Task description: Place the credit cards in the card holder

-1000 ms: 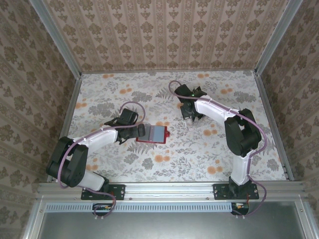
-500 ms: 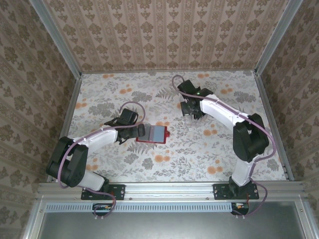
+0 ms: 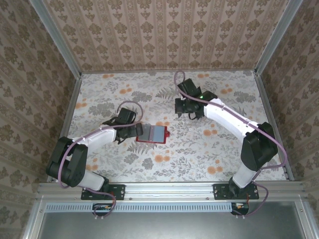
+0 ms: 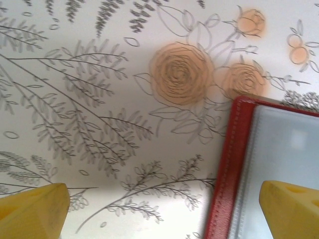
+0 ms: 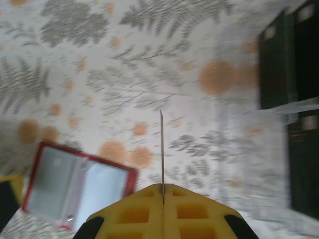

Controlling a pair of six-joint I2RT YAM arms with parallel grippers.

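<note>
Where it lies: the card holder (image 3: 152,133) is open and flat near the middle of the floral table (image 3: 224,154), red rim up, pale pocket (image 4: 284,149) showing.
Right arm: the right gripper (image 5: 163,191) is closed tight on one credit card (image 5: 161,149), which we see edge-on as a thin dark line rising from between the yellow fingers, above the table and well apart from the holder.
Left arm: the left gripper (image 4: 162,214) is spread wide at the holder's left edge, one fingertip over bare table, the other over the pale pocket. It grips nothing.
Other cards: the remaining dark cards (image 5: 279,59) stand in a clear rack (image 5: 269,134) at the right of the right wrist view.
Step in hand: we judge it to be the carry, with one card up and the holder waiting off to the left.
Doing it well: we would swing the card across and turn the wrist until its leading edge runs parallel to the pocket's mouth. Then we would come in low and shallow, so the card slides under the lip rather than pressing down on it.
Left arm's part: we think it should pin the holder's left flap before the card arrives.
Risk: a thin card may pivot in the pinch, and we expect a light holder to skid or fold if pushed.
</note>
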